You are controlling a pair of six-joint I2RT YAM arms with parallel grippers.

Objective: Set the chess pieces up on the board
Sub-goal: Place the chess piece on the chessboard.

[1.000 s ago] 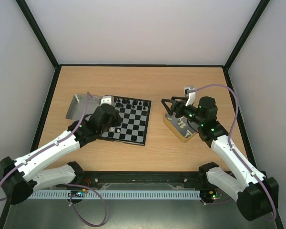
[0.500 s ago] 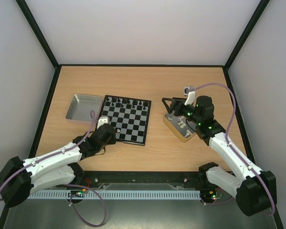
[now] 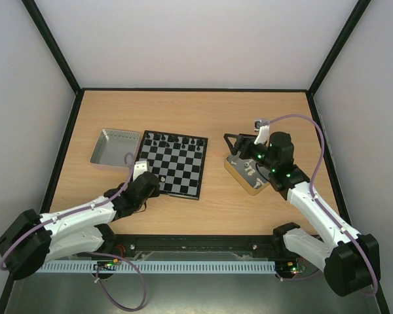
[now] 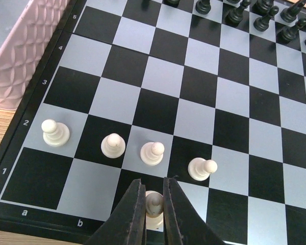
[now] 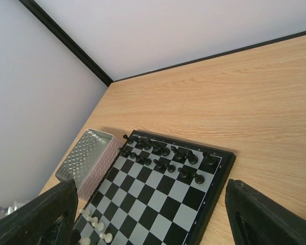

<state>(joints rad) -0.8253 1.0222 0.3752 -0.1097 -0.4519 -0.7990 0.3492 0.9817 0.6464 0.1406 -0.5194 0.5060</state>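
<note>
Left wrist view shows where trouble could start: the left gripper (image 4: pixel 154 182) is clenched on a small white piece (image 4: pixel 153 205) over the near row of the board (image 4: pixel 194 87). A line of four white pawns (image 4: pixel 112 146) stands just beyond its fingertips on the second row. If the fingers spread or lift at a tilt, they could clip the closest pawn or tip the held piece. Whether its base already rests on the square cannot be told, so letting go early might make it fall and roll. Black pieces (image 4: pixel 260 20) fill the far rows, well apart. The right gripper (image 5: pixel 153 217) is spread wide and grasps nothing, hovering over the gold tin (image 3: pixel 255 185) to the board's right, where more white pieces (image 3: pixel 249 171) lie.
</note>
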